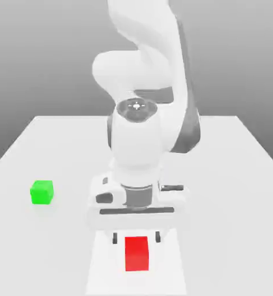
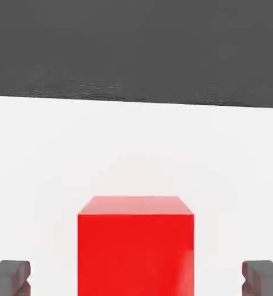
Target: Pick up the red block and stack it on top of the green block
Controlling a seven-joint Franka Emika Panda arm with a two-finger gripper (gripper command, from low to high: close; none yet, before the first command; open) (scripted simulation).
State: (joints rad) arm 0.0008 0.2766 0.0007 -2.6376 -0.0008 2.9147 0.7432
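While the gripper (image 1: 136,237) hangs low in the exterior view with its fingers (image 2: 9,276) spread wide beside the red block (image 1: 137,252), the grasp seems in hand, so closing comes next, then carrying it to the green block (image 1: 41,192) at mid-left.

A plain white table (image 1: 242,173) is filling the lower scene under soft, even light, while a featureless grey backdrop (image 1: 40,52) is grading from paler above to darker below.
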